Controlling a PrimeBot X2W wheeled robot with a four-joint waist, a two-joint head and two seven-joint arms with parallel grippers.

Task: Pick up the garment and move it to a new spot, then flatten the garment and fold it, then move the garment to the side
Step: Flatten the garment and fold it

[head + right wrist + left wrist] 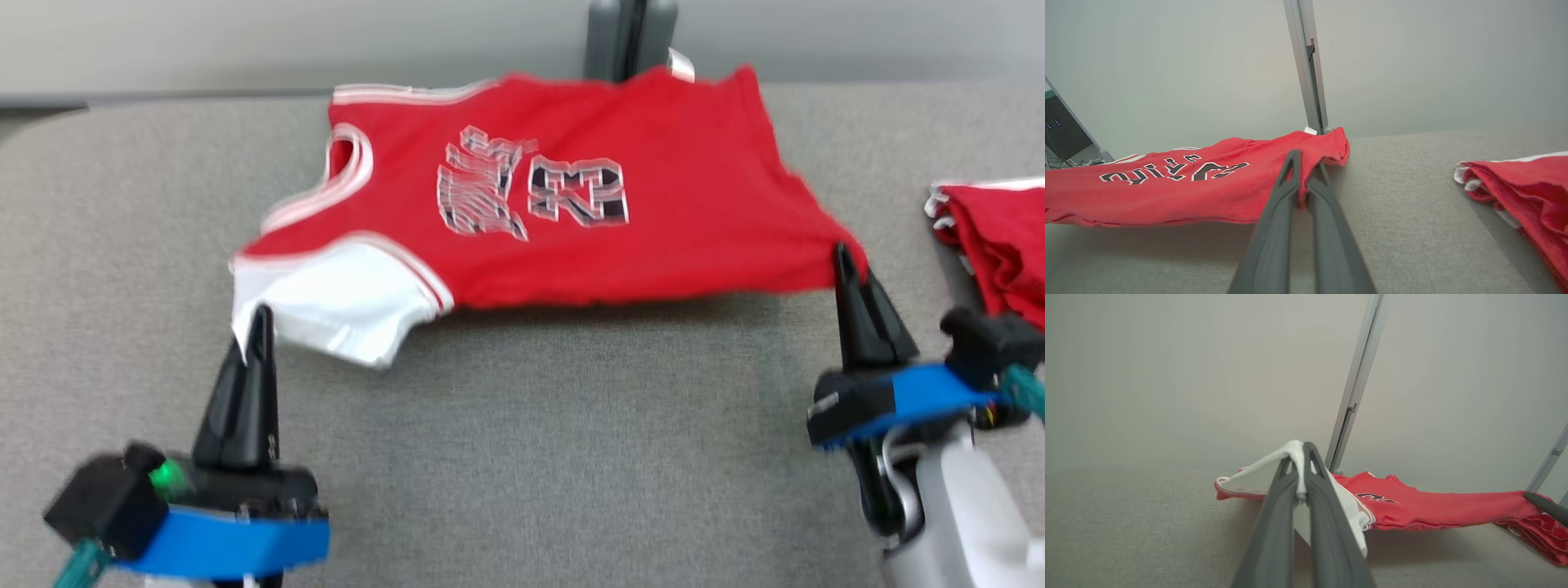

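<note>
jersey point(669, 245) stretched taut, jaws pinching corners; grey table point(522, 457)

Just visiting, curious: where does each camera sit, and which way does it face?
Head view: on the head, facing down at the red jersey on the grey table; left gripper and right gripper show.
Left wrist view: on that wrist, along its fingers, shut on the white sleeve.
Right wrist view: likewise, fingers shut on the hem.
Shared: red jersey, grey post.

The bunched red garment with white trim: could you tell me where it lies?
Head view: the bunched red garment lies on the grey fabric tabletop at the right edge, beside the right gripper, apart from the red jersey.
</note>
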